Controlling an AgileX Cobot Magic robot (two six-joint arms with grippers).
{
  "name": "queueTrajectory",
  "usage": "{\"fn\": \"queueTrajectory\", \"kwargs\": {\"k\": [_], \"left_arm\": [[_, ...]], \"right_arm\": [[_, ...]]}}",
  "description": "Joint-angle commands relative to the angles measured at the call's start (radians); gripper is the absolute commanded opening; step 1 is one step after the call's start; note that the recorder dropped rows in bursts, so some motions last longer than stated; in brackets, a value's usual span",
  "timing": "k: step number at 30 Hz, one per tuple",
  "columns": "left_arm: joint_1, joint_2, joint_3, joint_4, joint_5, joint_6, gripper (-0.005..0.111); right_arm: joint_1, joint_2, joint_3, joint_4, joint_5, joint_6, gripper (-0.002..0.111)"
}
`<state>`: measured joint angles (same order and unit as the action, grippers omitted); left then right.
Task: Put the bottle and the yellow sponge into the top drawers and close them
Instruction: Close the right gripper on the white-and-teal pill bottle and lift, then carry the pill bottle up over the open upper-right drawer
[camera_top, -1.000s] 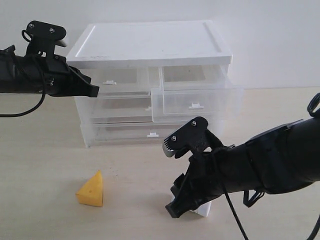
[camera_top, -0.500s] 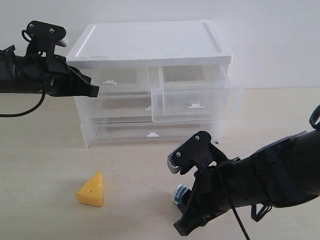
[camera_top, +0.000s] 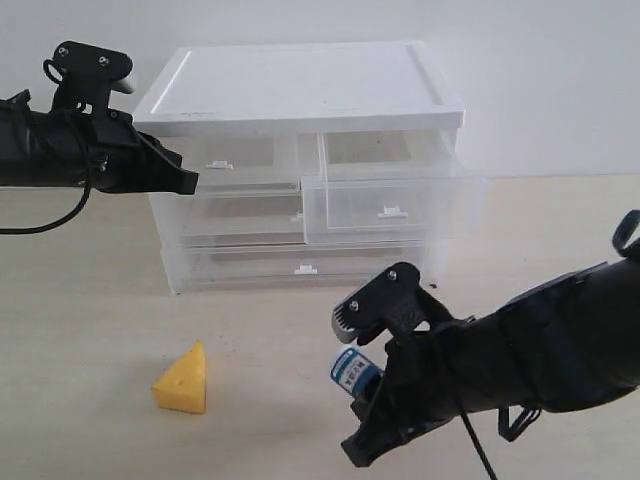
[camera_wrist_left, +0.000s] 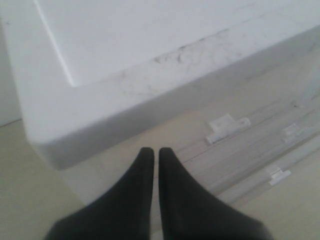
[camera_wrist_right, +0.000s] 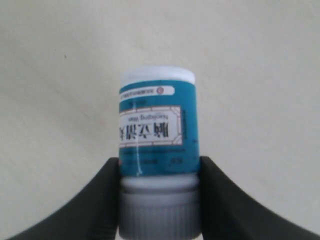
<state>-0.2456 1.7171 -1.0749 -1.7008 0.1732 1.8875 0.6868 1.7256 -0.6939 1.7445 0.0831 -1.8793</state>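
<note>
My right gripper is shut on the bottle, a white pill bottle with a teal label and ribbed cap, its fingers pressed on both sides just above the cap. In the exterior view the bottle hangs tilted a little above the table, at the front centre. The yellow sponge, a cheese-like wedge, lies on the table to its left. The right top drawer is pulled out; the left top drawer is pushed in. My left gripper is shut and empty, hovering at the cabinet's upper left corner.
The white cabinet stands at the back centre, with two full-width translucent drawers pushed in under the top ones. Its white top edge fills the left wrist view. A pale wall is behind it.
My right gripper has shut on the bottle and raised it, tilted, off the table. The left arm and the sponge have not moved.
</note>
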Motion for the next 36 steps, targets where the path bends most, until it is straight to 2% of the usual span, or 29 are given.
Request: {"fn": "queueTrajectory", "kwargs": {"k": [1, 7, 11, 16, 26, 32, 36], "left_arm": [[0.003, 0.0, -0.006, 0.0, 0.003, 0.005, 0.004], [0.003, 0.0, -0.006, 0.0, 0.003, 0.0, 0.004], [0.003, 0.0, -0.006, 0.0, 0.003, 0.0, 0.004], [0.003, 0.0, -0.006, 0.0, 0.003, 0.0, 0.004], [0.003, 0.0, -0.006, 0.0, 0.003, 0.0, 0.004], [0.003, 0.0, -0.004, 0.0, 0.003, 0.0, 0.004], [0.003, 0.0, -0.003, 0.0, 0.003, 0.005, 0.004]], "right_arm": [[-0.008, -0.154, 0.056, -0.002, -0.012, 0.041, 0.0], [-0.008, -0.307, 0.172, -0.002, -0.052, 0.054, 0.0], [-0.008, -0.406, 0.185, -0.002, -0.05, 0.076, 0.0], [-0.008, -0.487, 0.146, -0.006, -0.06, 0.059, 0.0], [-0.008, -0.497, 0.109, -0.026, -0.083, -0.006, 0.0], [-0.008, -0.497, 0.0, -0.032, -0.169, -0.101, 0.0], [-0.008, -0.497, -0.075, -0.032, -0.241, -0.234, 0.0]]}}
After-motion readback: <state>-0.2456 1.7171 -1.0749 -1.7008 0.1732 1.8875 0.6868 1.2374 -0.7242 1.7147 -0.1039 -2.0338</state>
